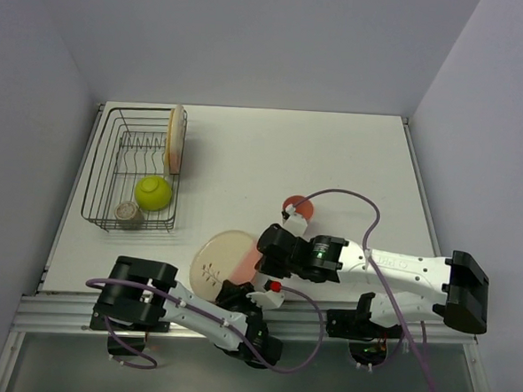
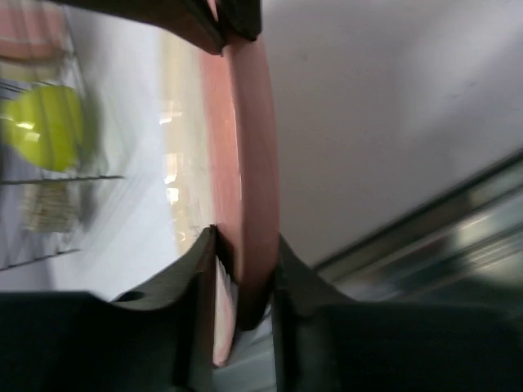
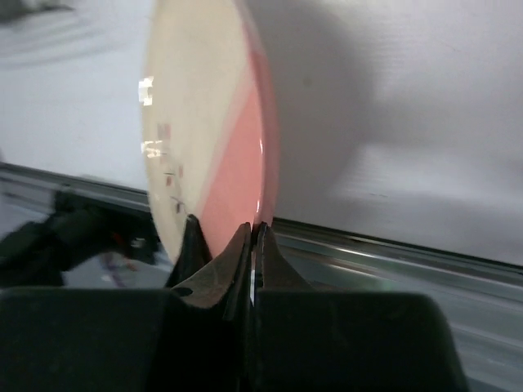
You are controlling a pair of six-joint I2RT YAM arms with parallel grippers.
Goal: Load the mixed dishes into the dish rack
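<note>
Near the front edge of the table (image 1: 353, 157), I am holding the cream and pink plate (image 1: 225, 260) with both grippers. My left gripper (image 2: 243, 273) is pinching its rim. My right gripper (image 3: 252, 245) is squeezing the pink edge tight. At the far left corner, the dish rack (image 1: 103, 173) is holding another plate (image 1: 176, 137), a green bowl (image 1: 153, 192) and a small grey dish (image 1: 127, 213).

place: lab test cell | evidence: bare white walls (image 1: 253, 44), white table (image 1: 352, 166)

text: none legible | right arm (image 1: 399, 265): faint lettering; too small to read
</note>
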